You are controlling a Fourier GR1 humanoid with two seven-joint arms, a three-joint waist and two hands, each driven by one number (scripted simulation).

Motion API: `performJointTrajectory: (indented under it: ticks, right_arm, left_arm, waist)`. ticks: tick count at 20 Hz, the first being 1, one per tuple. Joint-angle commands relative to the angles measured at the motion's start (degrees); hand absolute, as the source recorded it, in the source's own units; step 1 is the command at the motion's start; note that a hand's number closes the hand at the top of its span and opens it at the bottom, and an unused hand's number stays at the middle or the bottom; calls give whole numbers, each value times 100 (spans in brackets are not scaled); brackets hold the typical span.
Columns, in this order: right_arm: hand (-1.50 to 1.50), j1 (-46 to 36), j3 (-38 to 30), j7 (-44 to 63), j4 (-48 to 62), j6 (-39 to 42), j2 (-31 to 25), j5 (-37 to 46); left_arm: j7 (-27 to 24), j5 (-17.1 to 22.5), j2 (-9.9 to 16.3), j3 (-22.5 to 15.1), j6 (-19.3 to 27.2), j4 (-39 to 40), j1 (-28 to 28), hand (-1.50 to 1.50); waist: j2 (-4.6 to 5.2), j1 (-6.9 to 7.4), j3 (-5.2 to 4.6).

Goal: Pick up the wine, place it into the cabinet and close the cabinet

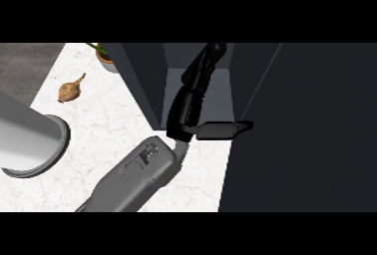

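Counter carries a grey cylinder at far left and a brown bulb behind it. Left hand reaches into the open cabinet, fingers straight, thumb out. Wine is not visible.

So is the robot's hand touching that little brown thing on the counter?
Apart. The head view shows the left hand inside the cabinet, while the brown thing lies off to the left, with bare counter between them.
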Motion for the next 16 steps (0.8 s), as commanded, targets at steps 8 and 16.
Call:
performJointTrajectory:
  ticks: [8, 16]
  right_arm:
    - [-150, -343, -327, 458, -272, -100, -261, -294]
    - [-150, -233, 391, 132, -94, -249, 5, 430]
  left_arm:
    - [-42, -316, -95, -1449, 1595, -2432, 1798, -150]
    - [257, -523, 826, -1552, 881, -3843, 3000, 150]
  waist:
    - [22, -86, -4]
    - [50, -59, -7]
